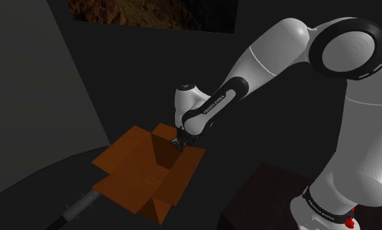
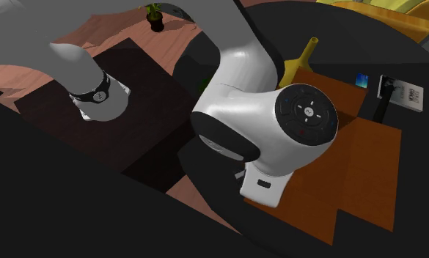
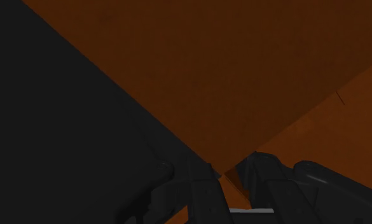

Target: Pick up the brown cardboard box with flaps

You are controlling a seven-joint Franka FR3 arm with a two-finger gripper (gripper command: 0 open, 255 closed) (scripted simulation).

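Nearby, the dark box-shaped stand (image 1: 264,196) sat at the shoulder view's lower right, while farther left the brown cardboard box with open flaps (image 1: 134,157) lay on the dim grey surface (image 1: 59,180), the all-black two-finger gripper (image 1: 180,144) open at the box's edge.

Shoulder view: the cardboard box (image 1: 137,163) hides the tips of the gripper (image 1: 180,146). Second exterior view: the arm's white joint (image 2: 279,124) covers much of the box. Wrist view: the picture's edges crop it.
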